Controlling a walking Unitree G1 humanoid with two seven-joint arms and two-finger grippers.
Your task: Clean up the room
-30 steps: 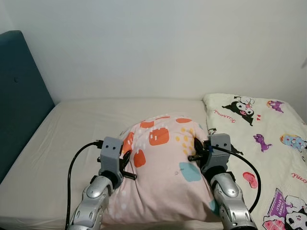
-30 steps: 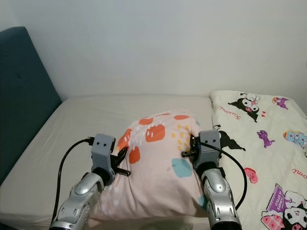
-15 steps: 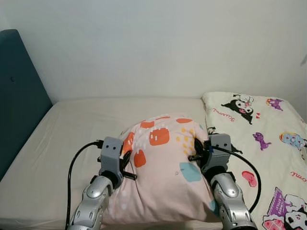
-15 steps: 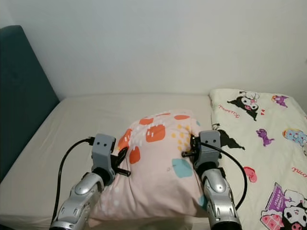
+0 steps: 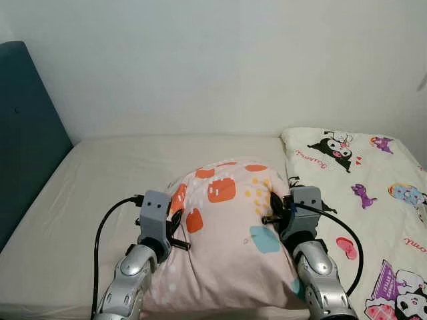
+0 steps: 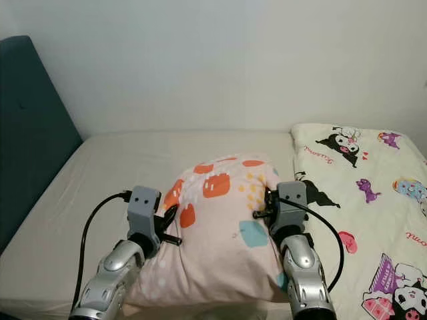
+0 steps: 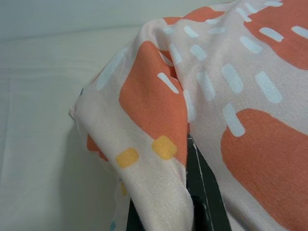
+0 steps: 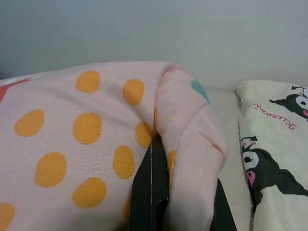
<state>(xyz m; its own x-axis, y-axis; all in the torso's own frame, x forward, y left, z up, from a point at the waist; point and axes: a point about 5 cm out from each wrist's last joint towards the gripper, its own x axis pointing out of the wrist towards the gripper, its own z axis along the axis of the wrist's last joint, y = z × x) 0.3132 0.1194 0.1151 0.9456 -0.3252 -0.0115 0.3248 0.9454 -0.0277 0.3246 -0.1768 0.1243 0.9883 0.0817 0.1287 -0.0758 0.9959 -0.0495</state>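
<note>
Pink cotton with orange blocks, yellow dots and a teal patch covers the pillow [image 5: 223, 240] that we carry between both arms, over the near edge of the bed [image 5: 100, 193]. Our left end effector [image 5: 175, 225] is clenched on a fold at the pillow's left side; in the left wrist view, black fingers [image 7: 204, 192] bite into the bunched fabric. Our right end effector [image 5: 271, 208] likewise grips a pinch of cloth on the opposite side, its fingers [image 8: 151, 192] half buried in the fold.

Almost nothing has changed over the last second: both grips sit at the same spots on the pillow, and only the camera has drifted slightly. We judge the carry is steady and the pillow is ready for placing.

Beyond our left end effector lies bare beige mattress up to the teal headboard [image 5: 27, 133]. Just beside our right end effector, a cartoon-print quilt [image 5: 360, 193] covers the bed.
</note>
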